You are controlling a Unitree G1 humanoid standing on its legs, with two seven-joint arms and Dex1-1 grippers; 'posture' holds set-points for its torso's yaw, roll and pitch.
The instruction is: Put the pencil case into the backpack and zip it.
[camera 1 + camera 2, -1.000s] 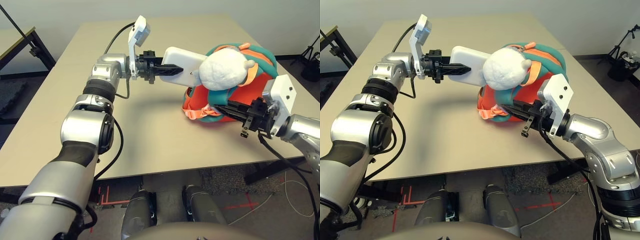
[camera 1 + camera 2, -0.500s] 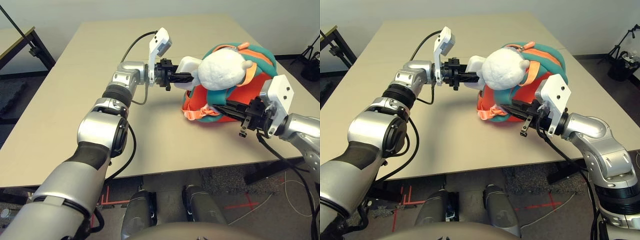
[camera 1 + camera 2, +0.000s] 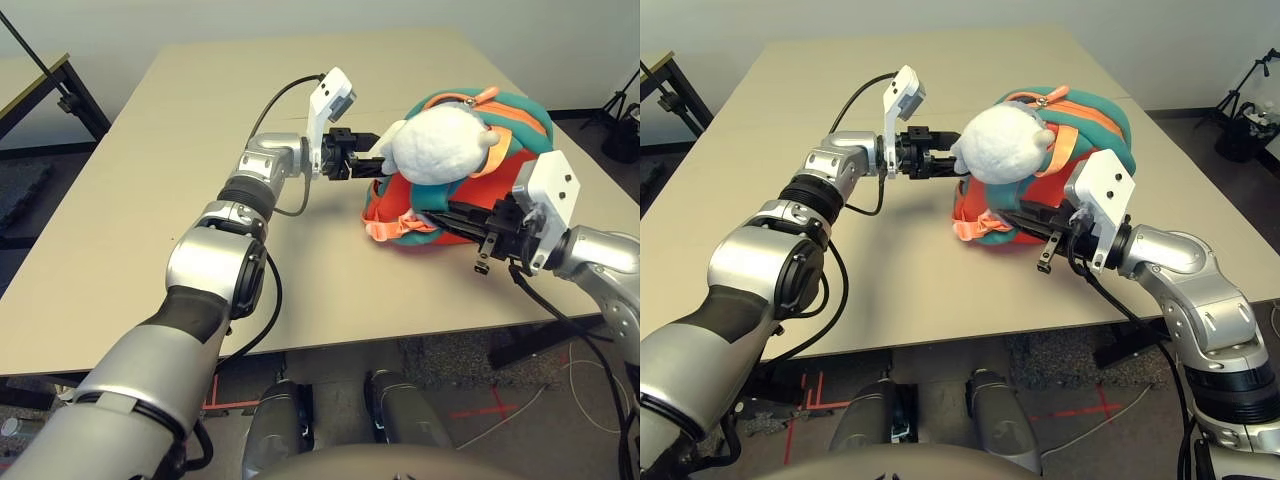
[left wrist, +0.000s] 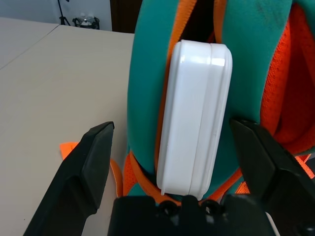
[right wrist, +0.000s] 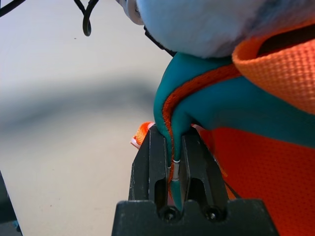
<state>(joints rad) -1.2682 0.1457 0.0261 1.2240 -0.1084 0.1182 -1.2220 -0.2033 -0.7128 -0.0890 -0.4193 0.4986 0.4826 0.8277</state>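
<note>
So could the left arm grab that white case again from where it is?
Probably yes. The left gripper stands open with a finger on either side of the pencil case, which sticks out of the backpack opening; nothing lies between them.

No legible text, label, brand or number on anything in view.

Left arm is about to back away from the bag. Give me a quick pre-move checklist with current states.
1. Left gripper jaws open, clear of the pencil case: ok.
2. Pencil case seated in the backpack opening: not ok, one end sticks out.
3. Right gripper shut on the backpack's teal edge, holding the mouth open: ok.
4. Plush toy clear of the opening: cannot tell.
5. Backpack resting on the table: ok.
</note>
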